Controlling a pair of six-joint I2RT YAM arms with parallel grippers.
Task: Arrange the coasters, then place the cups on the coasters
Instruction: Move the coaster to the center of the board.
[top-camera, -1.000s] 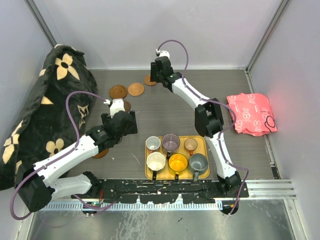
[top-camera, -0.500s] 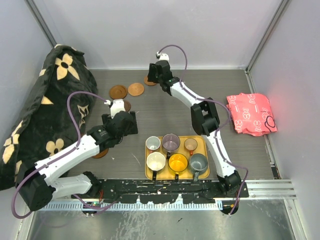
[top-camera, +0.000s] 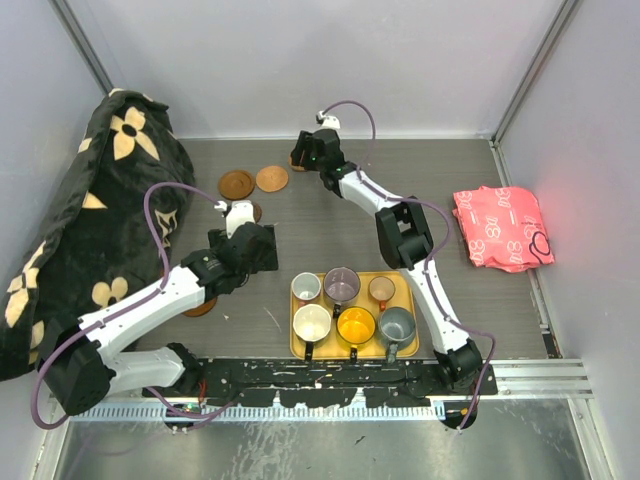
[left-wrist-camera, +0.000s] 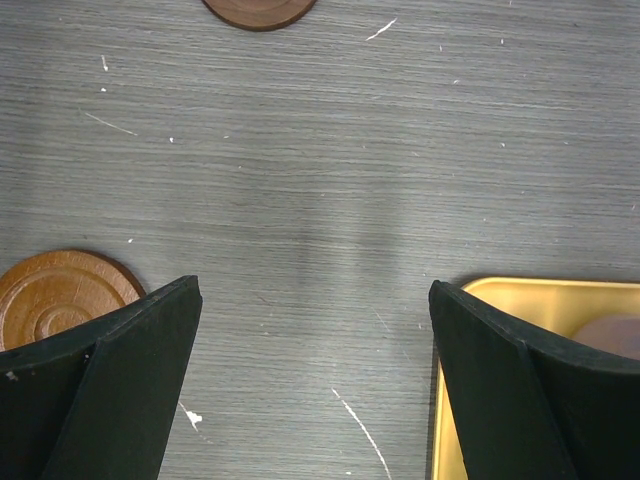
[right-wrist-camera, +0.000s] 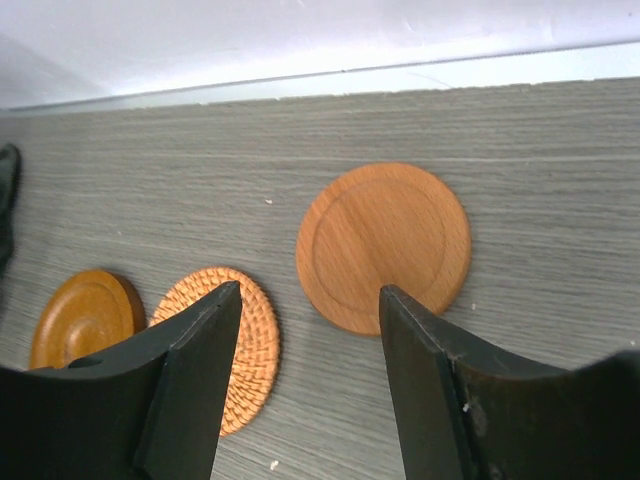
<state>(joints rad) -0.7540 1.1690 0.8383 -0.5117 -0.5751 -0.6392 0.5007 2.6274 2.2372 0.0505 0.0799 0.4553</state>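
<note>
Right gripper (right-wrist-camera: 310, 290), jaws apart and empty, hovers over a pale coaster (right-wrist-camera: 383, 247) lying flat near the back wall, with a woven coaster (right-wrist-camera: 258, 340) and a brown coaster (right-wrist-camera: 85, 315) beside it. It looks light, stiff and thin; pinching across its rim seems the surest hold. Left gripper (left-wrist-camera: 313, 290), wide open and empty, hangs over the table (left-wrist-camera: 320, 150) between a ringed coaster (left-wrist-camera: 60, 295) and the tray (left-wrist-camera: 520, 290) holding the cups (top-camera: 356, 324).

Bare table (top-camera: 330, 225) lies open between the far coasters (top-camera: 271, 178) and the tray (top-camera: 362, 278); a blanket (top-camera: 90, 230) crowds the left.
</note>
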